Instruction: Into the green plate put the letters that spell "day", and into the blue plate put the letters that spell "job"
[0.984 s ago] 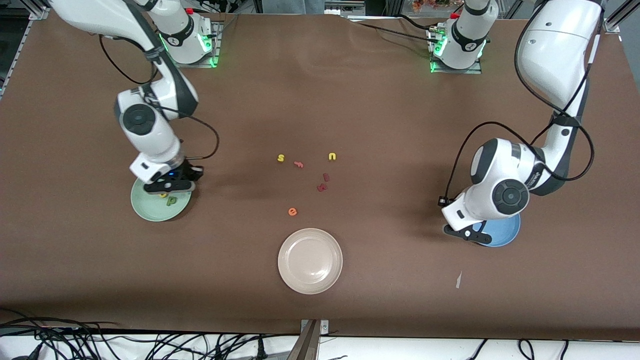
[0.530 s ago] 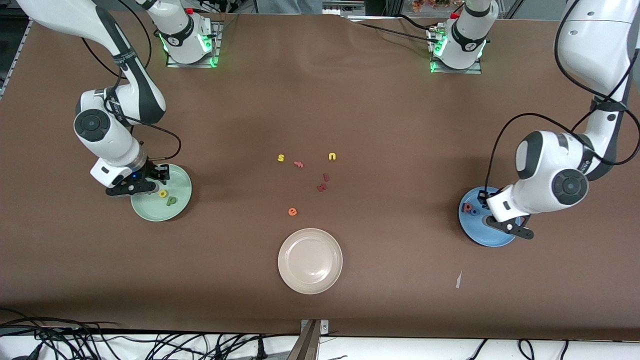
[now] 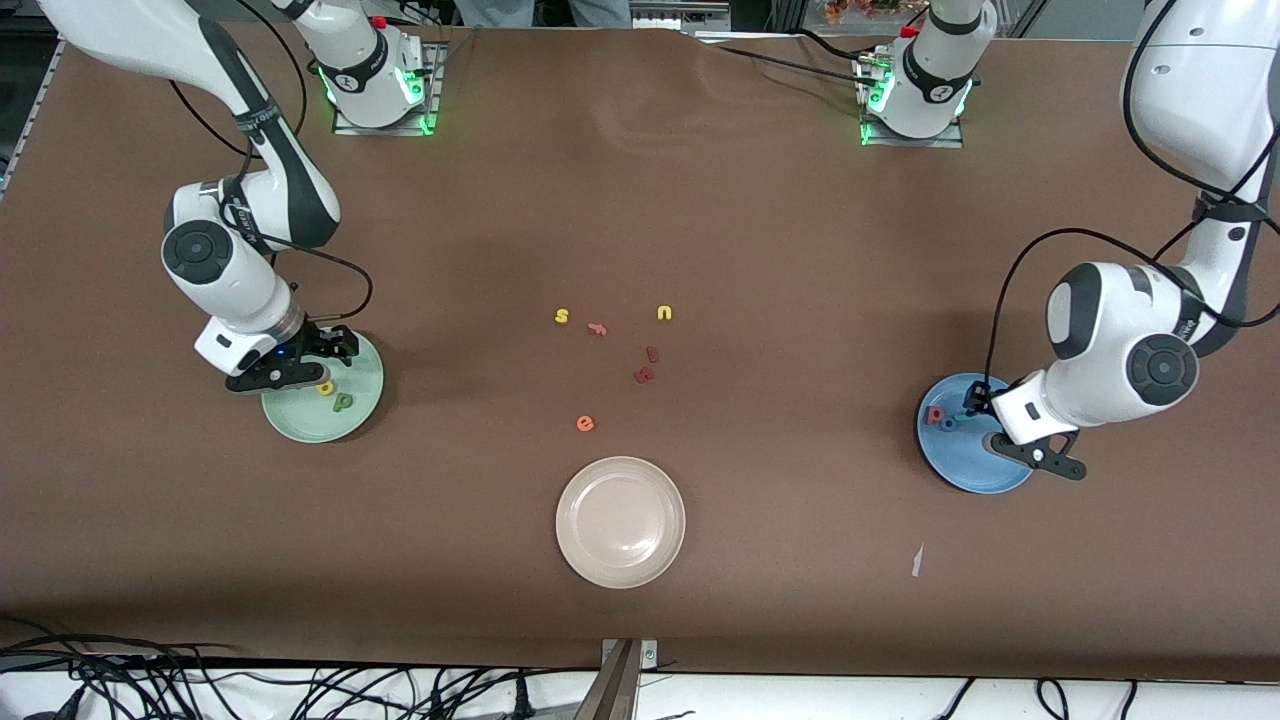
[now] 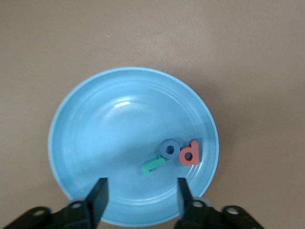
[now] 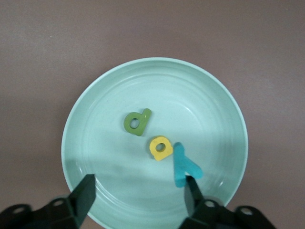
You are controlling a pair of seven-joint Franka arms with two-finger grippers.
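Right gripper (image 5: pixel 138 191) over the green plate (image 5: pixel 95 114), fingers spread wide, teal y stuck to one: green d (image 5: pixel 137 122), yellow a (image 5: pixel 160 148) lying in the plate. Left gripper (image 4: pixel 141 193) likewise wide over the blue plate (image 4: pixel 95 109); j (image 4: pixel 153 165), o (image 4: pixel 169 149), b (image 4: pixel 189 152) inside, clear of both fingers.

right tool (image 3: pixel 322 362) hiding teal y (image 5: pixel 183 167) from front camera

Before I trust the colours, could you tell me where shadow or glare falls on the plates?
Right wrist view: a shadow band crosses the green plate near the jaws. Left wrist view: a faint highlight sits on the blue plate. Front view: glare streaks the beige plate.
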